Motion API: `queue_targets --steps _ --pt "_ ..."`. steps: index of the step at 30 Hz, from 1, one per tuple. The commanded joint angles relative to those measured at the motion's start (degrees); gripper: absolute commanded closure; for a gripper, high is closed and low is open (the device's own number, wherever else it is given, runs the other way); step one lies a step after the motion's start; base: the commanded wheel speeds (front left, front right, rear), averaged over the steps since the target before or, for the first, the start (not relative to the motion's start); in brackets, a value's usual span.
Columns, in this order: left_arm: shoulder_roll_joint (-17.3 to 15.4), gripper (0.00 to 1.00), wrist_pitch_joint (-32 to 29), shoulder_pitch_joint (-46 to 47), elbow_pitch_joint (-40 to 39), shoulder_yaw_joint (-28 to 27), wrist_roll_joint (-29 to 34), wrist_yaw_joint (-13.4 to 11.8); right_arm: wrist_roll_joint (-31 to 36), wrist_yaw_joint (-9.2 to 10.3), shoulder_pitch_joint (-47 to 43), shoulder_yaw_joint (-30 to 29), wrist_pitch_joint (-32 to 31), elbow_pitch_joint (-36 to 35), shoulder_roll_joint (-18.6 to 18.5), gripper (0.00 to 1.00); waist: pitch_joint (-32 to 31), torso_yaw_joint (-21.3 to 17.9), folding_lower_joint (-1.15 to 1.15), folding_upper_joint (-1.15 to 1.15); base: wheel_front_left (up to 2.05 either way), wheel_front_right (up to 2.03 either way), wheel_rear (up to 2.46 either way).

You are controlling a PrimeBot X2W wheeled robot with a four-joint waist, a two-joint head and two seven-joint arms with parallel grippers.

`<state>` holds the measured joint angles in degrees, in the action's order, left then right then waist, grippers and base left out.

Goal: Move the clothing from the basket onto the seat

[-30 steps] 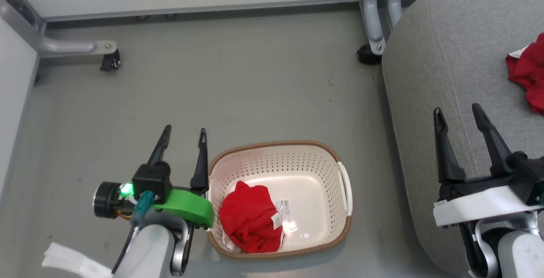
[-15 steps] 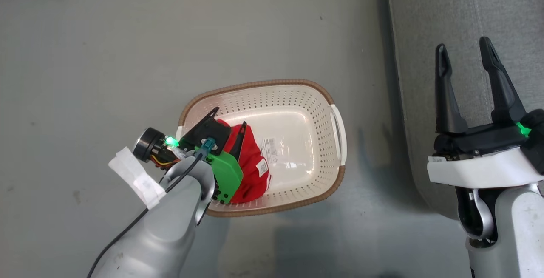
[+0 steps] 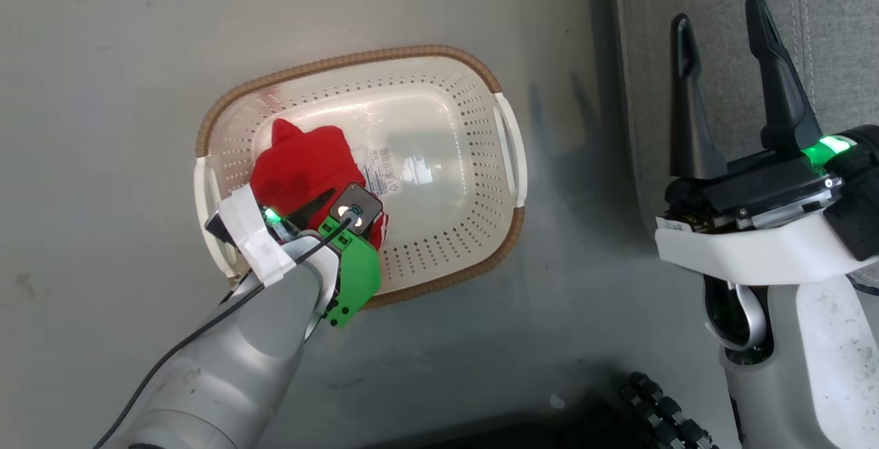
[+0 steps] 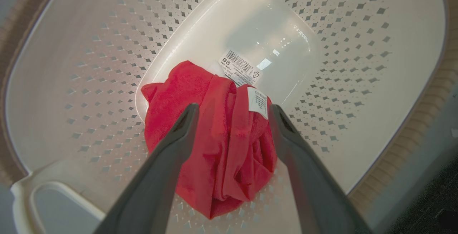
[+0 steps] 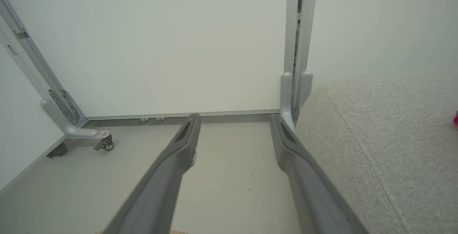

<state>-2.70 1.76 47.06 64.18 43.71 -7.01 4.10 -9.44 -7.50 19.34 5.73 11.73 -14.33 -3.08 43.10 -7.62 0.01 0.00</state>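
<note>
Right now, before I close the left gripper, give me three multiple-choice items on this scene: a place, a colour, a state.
1. Where does the red clothing lie? A on the floor; B in the basket; C on the seat.
2. What colour is the basket's rim? A brown; B green; C black.
3. How is the left gripper? A shut on cloth; B shut, empty; C open astride the clothing.
Key: B, perforated walls surround it; A, a woven brown band; C, jaws apart either side of the fabric.
</note>
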Motion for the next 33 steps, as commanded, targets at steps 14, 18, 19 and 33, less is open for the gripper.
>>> queue_targets --steps 14,18,19,33 --pt "-3.5 0.0 -5.8 7.7 8.2 1.8 0.6 -1.2 -3.3 0.02 3.5 3.0 3.0 2.1 0.1 0.0 10.1 -7.4 -0.01 0.0 0.0 0.0 0.0" --pt "-4.4 0.0 -8.4 8.6 8.9 1.9 0.2 -0.8 -3.9 0.02 3.6 3.5 3.2 2.6 0.1 0.0 10.7 -8.0 -0.01 0.0 0.0 0.0 0.0" --pt "-4.6 0.0 -9.1 8.9 9.0 2.0 0.1 -0.6 -4.0 0.02 3.7 3.6 3.3 2.7 0.1 0.0 10.8 -8.1 -0.01 0.0 0.0 0.0 0.0" --pt "-4.6 1.0 -10.2 10.5 9.4 2.4 -1.3 -2.1 -3.5 0.02 4.0 3.5 3.5 3.2 0.1 0.0 9.6 -7.9 -0.01 0.0 0.0 0.0 0.0"
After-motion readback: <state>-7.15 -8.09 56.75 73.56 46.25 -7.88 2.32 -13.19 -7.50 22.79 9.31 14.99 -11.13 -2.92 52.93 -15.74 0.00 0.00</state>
